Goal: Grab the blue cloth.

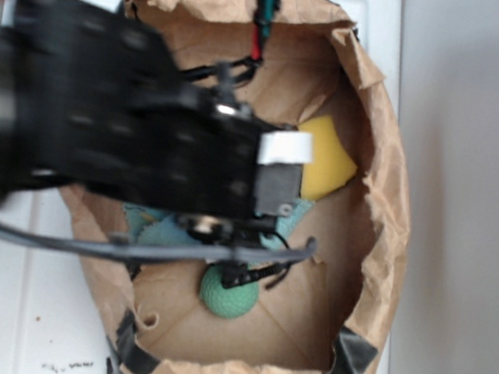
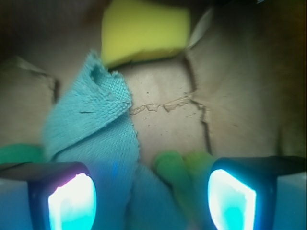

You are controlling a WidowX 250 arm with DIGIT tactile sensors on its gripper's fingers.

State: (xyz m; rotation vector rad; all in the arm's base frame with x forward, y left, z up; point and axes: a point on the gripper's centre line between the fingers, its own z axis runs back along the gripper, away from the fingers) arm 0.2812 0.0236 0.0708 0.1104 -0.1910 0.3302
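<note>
Cloth [image 2: 91,129]: bunched on the bag [image 1: 387,197] floor, below the sponge [image 2: 144,31].
Fingers [image 2: 72,201]: spread wide, straddling the cloth, holding nothing.

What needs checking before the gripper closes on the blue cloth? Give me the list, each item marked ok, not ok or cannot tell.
1. Gripper open: ok; the wrist view shows both fingers apart with a wide gap.
2. Blue cloth between the fingers: ok; its lower part runs into the gap, nearer one finger.
3. Gap free of other things: not ok; a green plush toy also lies in the gap, by the other finger.
4. Yellow sponge out of the way: ok; it lies at the far end, beyond the cloth.
5. Height above the cloth: cannot tell; the arm hides it in the exterior view.
6. Paper bag wall clear of the gripper: ok.
</note>
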